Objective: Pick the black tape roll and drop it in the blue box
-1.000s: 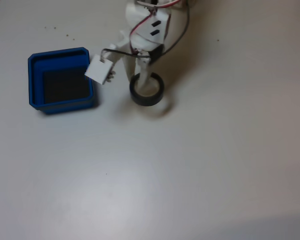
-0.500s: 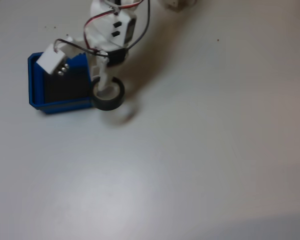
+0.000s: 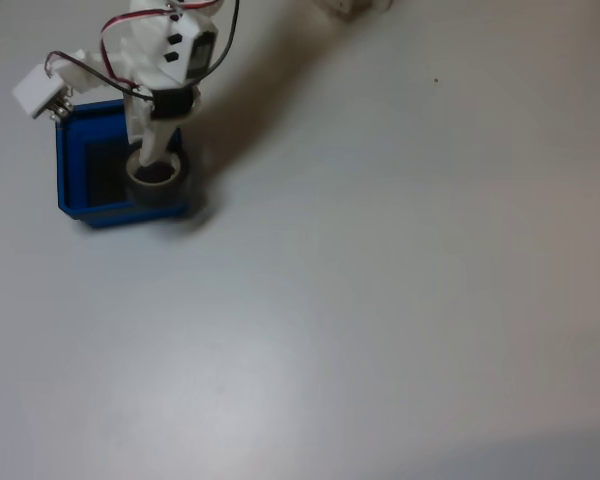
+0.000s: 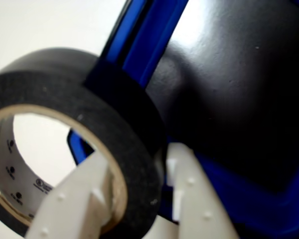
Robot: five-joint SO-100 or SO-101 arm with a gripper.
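Observation:
The black tape roll (image 3: 157, 178) hangs in the air over the right rim of the blue box (image 3: 72, 170) in the fixed view. My white gripper (image 3: 152, 160) is shut on its wall, one finger inside the pale core and one outside. In the wrist view the black tape roll (image 4: 89, 119) fills the left half, pinched between my two white fingers (image 4: 79, 199), with my gripper (image 4: 139, 191) clamped across its band. Behind it lie the blue box's rim (image 4: 154, 35) and its dark glossy floor.
The box stands at the far left of a pale table (image 3: 380, 300), close to the arm's base. A white camera block (image 3: 42, 92) on the wrist juts out above the box's back left corner. A small pale object (image 3: 350, 8) sits at the top edge.
The arm has swung left with the tape roll lifted, from the open table beside the box to above the box's right rim.

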